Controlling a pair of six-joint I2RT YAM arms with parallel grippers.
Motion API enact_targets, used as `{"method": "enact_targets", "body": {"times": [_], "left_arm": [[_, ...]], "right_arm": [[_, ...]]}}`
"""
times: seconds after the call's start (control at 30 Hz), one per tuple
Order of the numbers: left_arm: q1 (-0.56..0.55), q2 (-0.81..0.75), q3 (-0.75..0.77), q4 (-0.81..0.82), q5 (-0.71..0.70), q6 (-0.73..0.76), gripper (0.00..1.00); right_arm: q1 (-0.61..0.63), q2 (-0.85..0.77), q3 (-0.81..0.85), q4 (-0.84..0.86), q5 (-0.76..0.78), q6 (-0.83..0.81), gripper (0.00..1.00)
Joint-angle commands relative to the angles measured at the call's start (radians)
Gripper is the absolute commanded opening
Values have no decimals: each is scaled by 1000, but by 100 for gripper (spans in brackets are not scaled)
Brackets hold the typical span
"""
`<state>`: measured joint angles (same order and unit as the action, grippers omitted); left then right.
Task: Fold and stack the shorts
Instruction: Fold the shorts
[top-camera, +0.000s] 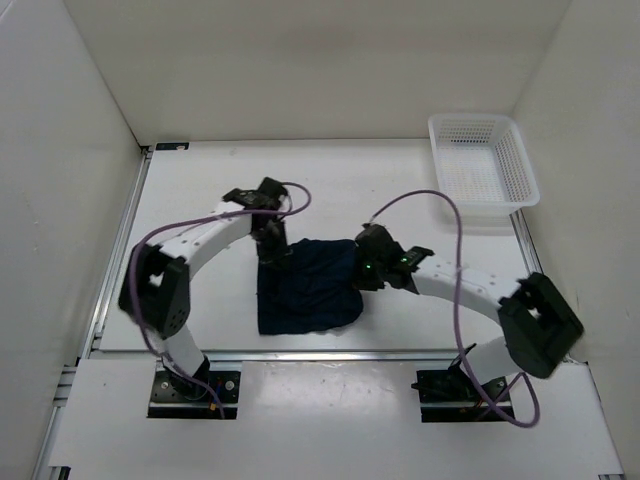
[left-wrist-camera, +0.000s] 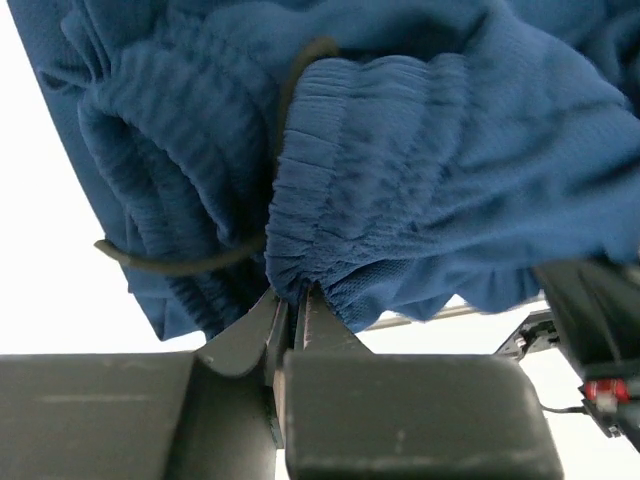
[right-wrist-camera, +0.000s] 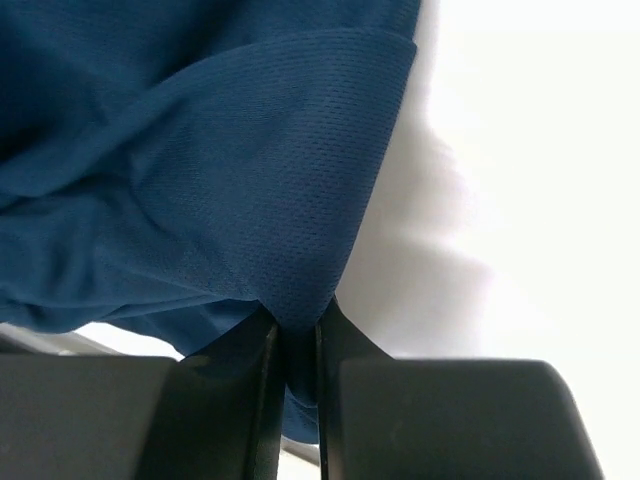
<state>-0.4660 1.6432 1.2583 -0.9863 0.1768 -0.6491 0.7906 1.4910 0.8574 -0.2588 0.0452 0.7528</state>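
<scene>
One white table (top-camera: 200, 180), bearing dark navy shorts (top-camera: 305, 290) crumpled near centre, between both arms. Far right: white mesh basket (top-camera: 483, 160). Left gripper (left-wrist-camera: 298, 298): jaws pinched tight on gathered elastic edge. Right gripper (right-wrist-camera: 297, 320): jaws clamped on a fabric fold.

Top view looks down from behind; wrist views sit close, sharing the shorts (top-camera: 305, 290).

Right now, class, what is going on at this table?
Two robot arms are handling the dark navy blue soft fabric shorts on the white table. The left end effector is shut on their gathered waistband; the right end effector is shut on their right side. The white plastic mesh basket stands apart, far right.
</scene>
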Motion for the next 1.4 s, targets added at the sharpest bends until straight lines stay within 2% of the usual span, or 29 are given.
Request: {"method": "enact_targets", "body": {"times": [0.0,0.07,0.2,0.23,0.27,0.37,0.53,0.83,0.87,0.97,1.0,1.03,1.13,1.17,1.2,1.23,1.33,1.37], "left_arm": [[-100,133,143,52,30,-34,10],[-126,176,202,34,30,-43,10],[-145,173,225,12,1,-55,10],[-145,147,207,12,-10,-55,10],[-145,135,207,-11,-22,-55,10],[-132,86,196,-41,-56,-46,10],[-96,29,178,-83,-128,-46,10],[12,76,27,-2,-186,48,10],[33,107,1,12,-177,48,13],[75,179,-17,31,-165,57,31],[75,188,-8,31,-165,69,33],[88,188,6,31,-165,69,40],[89,132,82,-40,-213,80,41],[89,89,131,-61,-235,80,61],[89,69,159,-86,-255,80,64],[89,49,185,-110,-293,80,73],[89,-23,265,-178,-322,71,75],[89,-40,265,-178,-323,71,71]], "right_arm": [[-8,-154,-104,-101,189,83,0],[-8,-202,-133,-126,214,99,0],[-8,-238,-107,-262,304,120,43],[-8,-250,-95,-307,320,120,62],[-8,-250,-72,-330,335,120,66],[-8,-300,-38,-388,403,120,67],[-8,-348,-14,-408,430,86,70],[-8,-368,9,-418,418,48,70],[-8,-368,9,-418,418,36,70],[-8,-359,28,-418,394,27,70],[-8,-359,28,-418,394,26,70],[-8,-359,37,-418,394,26,70],[-8,-359,37,-418,384,26,69],[-8,-368,37,-418,384,26,69],[-8,-368,37,-418,374,26,69],[-8,-377,37,-418,363,26,69],[-8,-387,48,-392,332,4,67],[-8,-387,48,-375,332,3,66]]}}
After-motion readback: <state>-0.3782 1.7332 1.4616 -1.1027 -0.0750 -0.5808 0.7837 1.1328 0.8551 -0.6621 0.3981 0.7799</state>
